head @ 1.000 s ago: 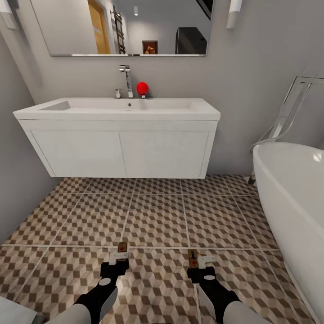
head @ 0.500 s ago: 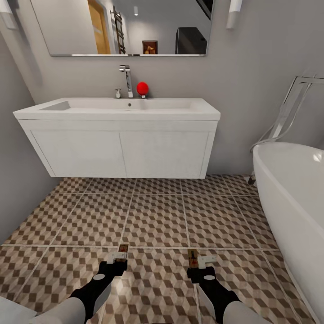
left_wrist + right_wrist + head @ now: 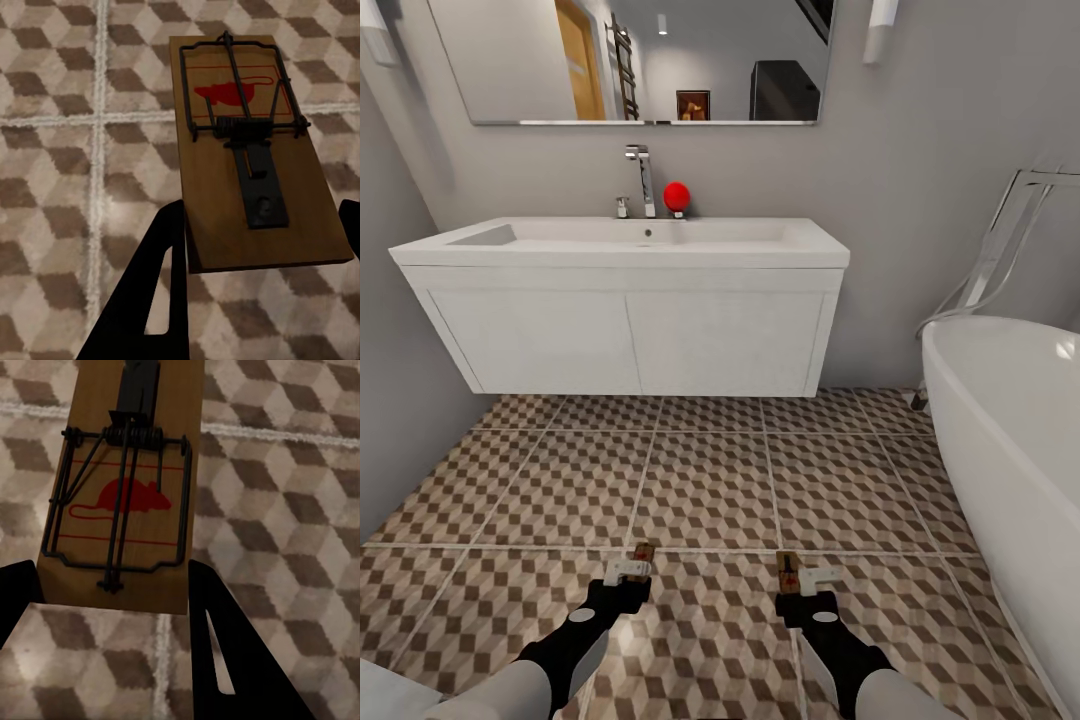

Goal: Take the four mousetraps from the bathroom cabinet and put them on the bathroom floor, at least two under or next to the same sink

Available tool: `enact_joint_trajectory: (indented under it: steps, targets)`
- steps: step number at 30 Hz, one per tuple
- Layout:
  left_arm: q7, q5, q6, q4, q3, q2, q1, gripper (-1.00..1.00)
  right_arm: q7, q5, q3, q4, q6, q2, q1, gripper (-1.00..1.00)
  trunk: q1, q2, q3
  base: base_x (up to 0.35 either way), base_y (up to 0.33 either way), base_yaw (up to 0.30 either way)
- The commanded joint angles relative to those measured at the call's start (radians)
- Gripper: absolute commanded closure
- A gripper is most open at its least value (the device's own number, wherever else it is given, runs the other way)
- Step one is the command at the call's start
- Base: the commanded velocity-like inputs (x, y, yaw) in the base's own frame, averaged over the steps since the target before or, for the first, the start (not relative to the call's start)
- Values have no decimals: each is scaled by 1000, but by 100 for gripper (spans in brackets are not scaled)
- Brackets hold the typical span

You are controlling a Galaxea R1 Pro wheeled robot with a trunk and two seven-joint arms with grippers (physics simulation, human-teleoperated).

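Observation:
My left gripper [image 3: 626,574] is shut on a mousetrap [image 3: 644,552], a tan board with dark wire and a red mouse print. It is held low over the bathroom floor [image 3: 710,480]. In the left wrist view this mousetrap [image 3: 251,150] sits between the dark fingers [image 3: 150,292]. My right gripper [image 3: 802,583] is shut on a second mousetrap [image 3: 788,570], which the right wrist view shows as a board [image 3: 124,495] between black fingers [image 3: 225,652]. The white wall-hung sink [image 3: 620,250] hangs straight ahead, about two tile rows beyond both grippers. The cabinet is in view.
A white oval bathtub [image 3: 1010,430] fills the right side, with a chrome pipe frame [image 3: 1010,225] behind it. A grey wall [image 3: 400,400] closes the left. On the sink stand a tap [image 3: 643,180] and a red ball [image 3: 677,196]. Open tiles lie under the sink.
My left forearm has swung out to the left, and its gripper and mousetrap have shifted slightly right and tilted. The right arm has not moved.

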Motion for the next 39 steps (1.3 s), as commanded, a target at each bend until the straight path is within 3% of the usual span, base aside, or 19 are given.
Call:
enact_joint_trajectory:
  steps: [1, 7, 15, 22, 39]
  targets:
    - [4, 5, -4, 1, -9, 1, -1, 100, 1, 6, -7, -1, 1, 0, 0, 100, 0, 0, -1, 0, 0, 0]
    - [-5, 5, -4, 1, -10, 5, -1, 100, 9, 6, -7, -2, 3, -13, 0, 100, 0, 0, -1, 0, 0, 0]
    - [-69, 7, -4, 2, -7, 20, -1, 100, 64, 5, -7, -2, 1, -51, 0, 100, 0, 0, -1, 0, 0, 0]
    - [-77, 6, -6, 0, -6, 34, -1, 100, 79, 6, -7, -3, -18, -54, 0, 100, 0, 0, -1, 0, 0, 0]
    - [-70, 6, -1, -13, -10, 26, -1, 100, 79, 6, -7, -28, -10, -46, 0, 100, 0, 0, -1, 0, 0, 0]
